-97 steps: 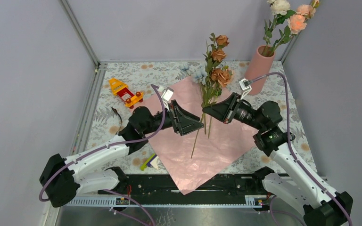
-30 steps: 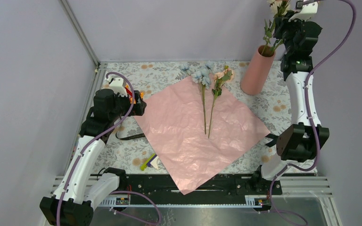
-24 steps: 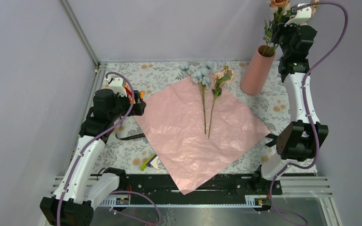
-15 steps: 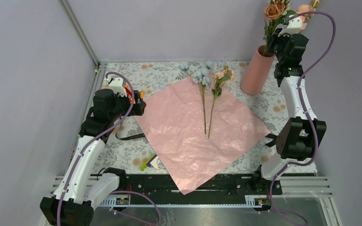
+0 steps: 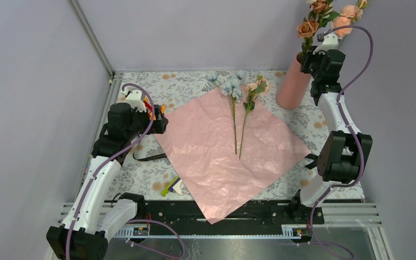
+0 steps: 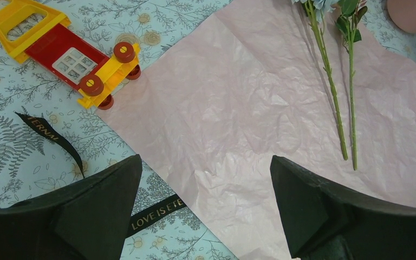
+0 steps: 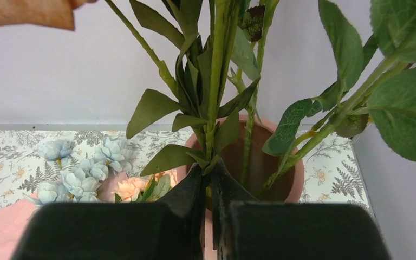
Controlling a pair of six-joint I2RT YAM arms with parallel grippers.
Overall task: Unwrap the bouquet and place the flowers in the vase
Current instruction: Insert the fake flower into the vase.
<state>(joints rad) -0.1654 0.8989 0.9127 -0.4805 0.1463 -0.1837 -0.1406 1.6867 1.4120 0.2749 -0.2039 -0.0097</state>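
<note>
My right claw [image 7: 210, 168] was pressed together on the green stalk of the rust-brown flowers [image 5: 309, 27], pinching it upright just over the mouth of the vase [image 7: 295, 184]; my own fingers hid the foot of the stalk, so I could not tell how deep it sat; beside it, the leafy stems of the peach-pink flowers [image 5: 350, 12] already ran down into the vase. This was, I judged, the lowering-in of one more bunch; next I would need to sink the stalk straight down, part my fingers only once it leaned on the rim, then draw back without catching the leaves. Out on the table the unwrapping looked done; the pink paper [image 5: 222, 157] lay flat, with a blue-flowered stem [image 5: 233, 108] and a peach-flowered stem [image 5: 245, 116] lying side by side on it, well apart from the vase and waiting to be fetched. My left claw [image 6: 205, 179] hung spread wide and empty above the paper's near-left edge, close to the black ribbon [image 6: 157, 208] and a yellow-and-red toy [image 6: 70, 59].
</note>
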